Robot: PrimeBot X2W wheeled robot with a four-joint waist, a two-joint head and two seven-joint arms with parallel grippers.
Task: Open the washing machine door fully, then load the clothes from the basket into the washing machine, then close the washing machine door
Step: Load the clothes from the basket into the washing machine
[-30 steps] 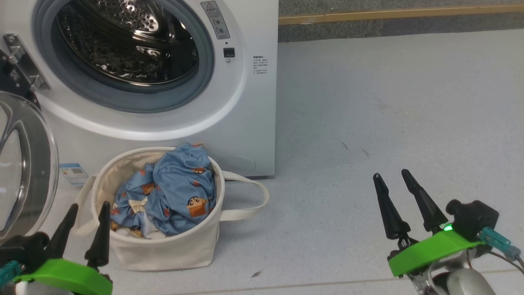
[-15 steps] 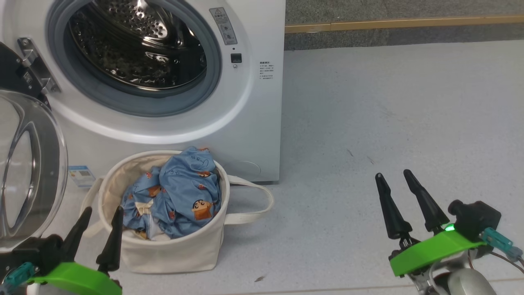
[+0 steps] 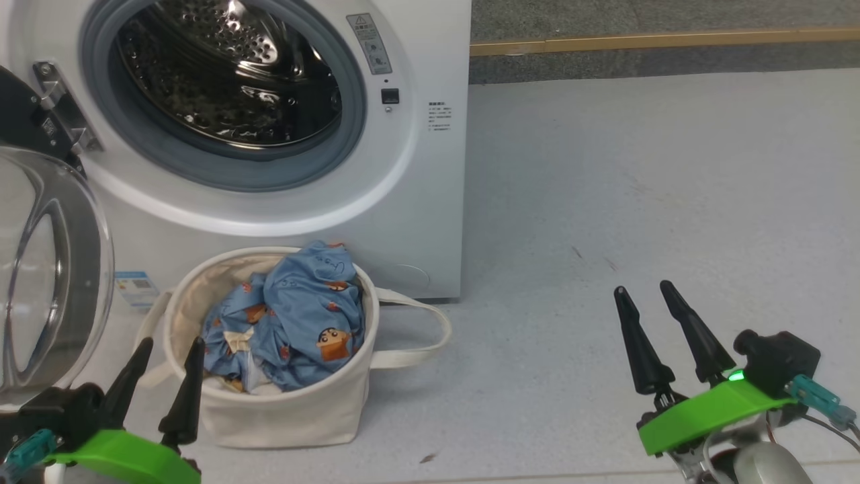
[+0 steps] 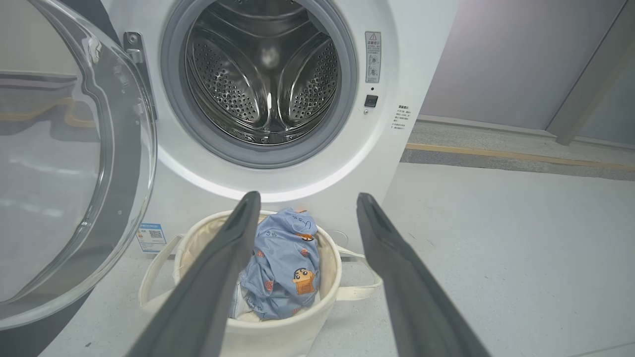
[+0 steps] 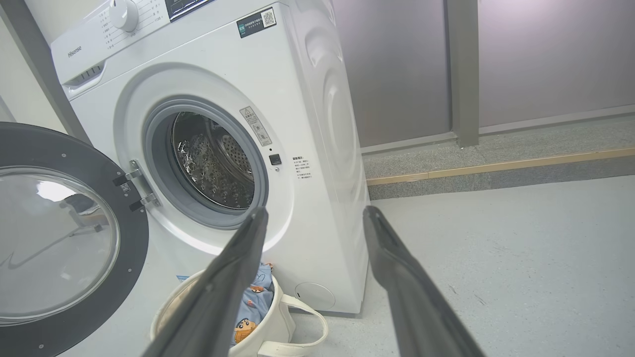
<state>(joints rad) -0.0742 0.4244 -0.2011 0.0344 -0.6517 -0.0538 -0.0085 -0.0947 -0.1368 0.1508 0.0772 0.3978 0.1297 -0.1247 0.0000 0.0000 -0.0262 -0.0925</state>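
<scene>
The white washing machine [image 3: 416,222] [image 4: 392,163] [image 5: 317,148] stands with its steel drum mouth [image 3: 228,81] bare. Its door [image 3: 54,269] [image 4: 64,173] [image 5: 59,238] hangs swung out to the left, glass bowl facing me. In front of the machine sits the off-white basket [image 3: 282,417] [image 4: 278,337] [image 5: 278,322] holding light-blue clothes [image 3: 302,316] [image 4: 287,267] with cartoon prints. My left gripper [image 3: 168,346] [image 4: 305,198] is open just left of the basket, near the door's lower edge. My right gripper [image 3: 641,290] [image 5: 315,210] is open over bare floor, well right of the basket.
A small blue label sticker [image 3: 138,286] is on the machine's lower left front. A raised kerb with a tan strip [image 3: 658,42] runs along the back. Pale floor [image 3: 638,188] spreads to the right of the machine.
The head camera has shifted, so the whole scene sits slightly right and lower than a second ago. Both grippers keep their open pose; clothes and basket are unmoved.
</scene>
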